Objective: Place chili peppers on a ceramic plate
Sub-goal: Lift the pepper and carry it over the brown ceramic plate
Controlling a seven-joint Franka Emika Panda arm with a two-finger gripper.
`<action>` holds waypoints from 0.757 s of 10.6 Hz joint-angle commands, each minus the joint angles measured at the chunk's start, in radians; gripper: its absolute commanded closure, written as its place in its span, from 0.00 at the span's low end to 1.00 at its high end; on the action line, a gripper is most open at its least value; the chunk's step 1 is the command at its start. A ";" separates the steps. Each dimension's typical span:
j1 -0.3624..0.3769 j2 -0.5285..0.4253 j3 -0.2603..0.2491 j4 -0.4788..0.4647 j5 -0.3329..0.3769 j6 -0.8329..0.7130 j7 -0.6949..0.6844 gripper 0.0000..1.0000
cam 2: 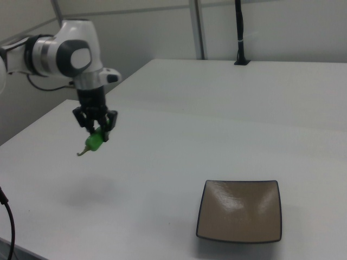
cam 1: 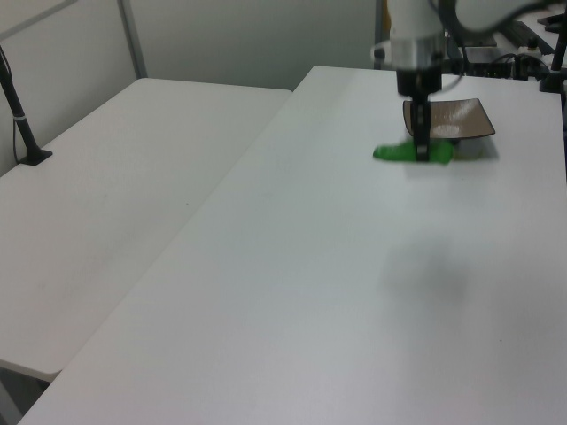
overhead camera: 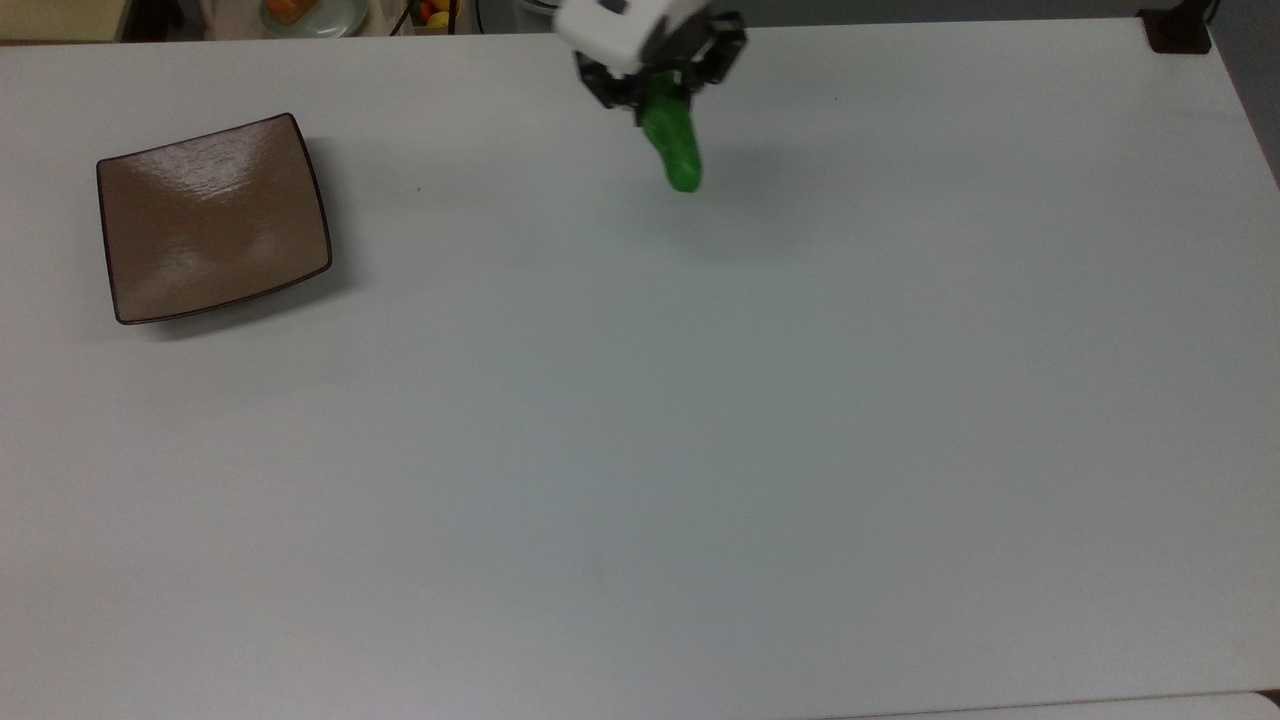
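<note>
My gripper (overhead camera: 662,98) (cam 1: 423,150) (cam 2: 98,133) is shut on the green chili pepper (overhead camera: 673,145) (cam 1: 409,153) (cam 2: 95,142) and holds it level, well above the white table; its shadow lies below on the tabletop. The pepper's thin stem hangs toward the right view's left. The square brown ceramic plate (overhead camera: 212,218) (cam 2: 240,210) sits bare at the top view's left, far from the gripper. In the left view the ceramic plate (cam 1: 461,119) shows just behind the gripper.
The white table (overhead camera: 640,450) spreads wide around the gripper and plate. A black post base (overhead camera: 1178,30) stands at the top view's back right corner. A second white table (cam 1: 106,204) lies beside it on the left view's left.
</note>
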 commanded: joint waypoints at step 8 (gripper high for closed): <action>-0.242 0.079 -0.249 0.079 0.007 0.033 -0.599 1.00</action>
